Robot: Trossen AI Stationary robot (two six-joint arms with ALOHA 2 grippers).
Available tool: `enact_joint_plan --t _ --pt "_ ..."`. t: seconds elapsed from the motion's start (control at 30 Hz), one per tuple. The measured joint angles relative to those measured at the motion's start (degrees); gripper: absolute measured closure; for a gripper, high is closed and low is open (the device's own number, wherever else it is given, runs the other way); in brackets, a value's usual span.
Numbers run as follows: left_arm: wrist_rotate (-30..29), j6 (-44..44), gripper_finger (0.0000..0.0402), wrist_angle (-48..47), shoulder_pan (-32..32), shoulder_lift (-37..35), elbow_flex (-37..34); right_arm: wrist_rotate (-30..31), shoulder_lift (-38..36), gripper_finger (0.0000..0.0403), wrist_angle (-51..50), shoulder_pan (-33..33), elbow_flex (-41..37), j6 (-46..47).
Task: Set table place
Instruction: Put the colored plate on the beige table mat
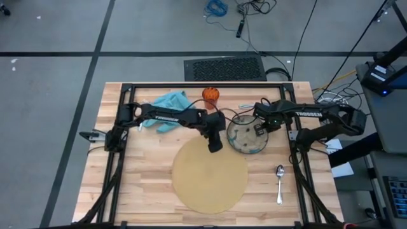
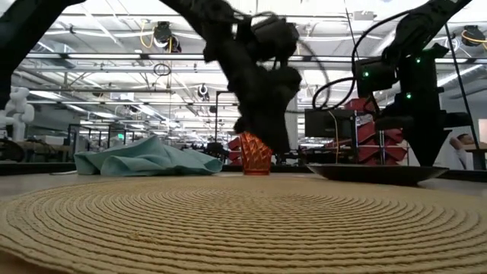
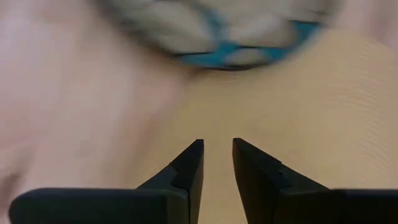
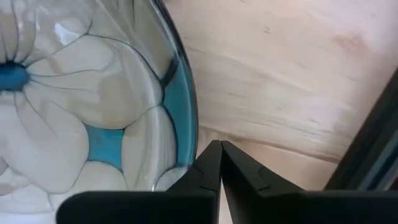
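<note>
The round tan mat [image 1: 210,175] lies on the wooden table [image 1: 146,184]. The blue-green patterned dish [image 1: 247,135] rests on the table at the mat's far right edge. My left gripper [image 1: 216,145] hovers over the mat's far edge, just left of the dish, a little open and empty [image 3: 217,149]. My right gripper [image 1: 257,129] is shut at the dish's far right rim [image 4: 219,148]. The teal napkin [image 1: 170,105] and the orange cup [image 1: 210,95] sit at the far side. The spoon [image 1: 279,181] lies right of the mat. My right gripper's shut fingers [image 4: 208,163] point down right beside the outside of the dish's rim [image 4: 185,124]. I cannot tell whether they touch it. The dish sits flat on the table [image 2: 377,173].
A metal utensil [image 1: 245,106] lies far of the dish. The black frame rails [image 1: 121,152] run along both sides of the table. In the low view the cup [image 2: 256,154] and the napkin [image 2: 144,160] stand beyond the mat [image 2: 243,221].
</note>
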Motion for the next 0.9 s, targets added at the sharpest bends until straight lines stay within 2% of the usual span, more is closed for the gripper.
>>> enact_joint_plan --t 0.07,0.2,0.4,0.67,0.9 --pt "1.4 -4.6 0.0332 4.6 2.8 0.0 -1.9 0.5 -0.4 0.0403 -1.0 -0.1 0.0 0.0" --pt "8.5 -14.3 0.0332 16.0 6.8 0.5 -4.3 1.5 -0.4 0.0403 -2.4 -0.2 0.0 0.4" --pt "10.4 -19.8 0.0332 17.4 7.1 0.7 -4.6 1.5 -0.4 0.0403 -2.7 -0.2 0.0 0.5" --pt "8.4 -24.2 0.0329 18.1 7.3 0.7 -4.6 0.8 -0.4 0.0403 -2.2 -0.2 0.0 0.5" --pt "10.0 -25.8 0.028 18.1 7.3 0.7 -4.5 -0.5 -0.3 0.0403 -1.3 -0.2 0.0 0.4"
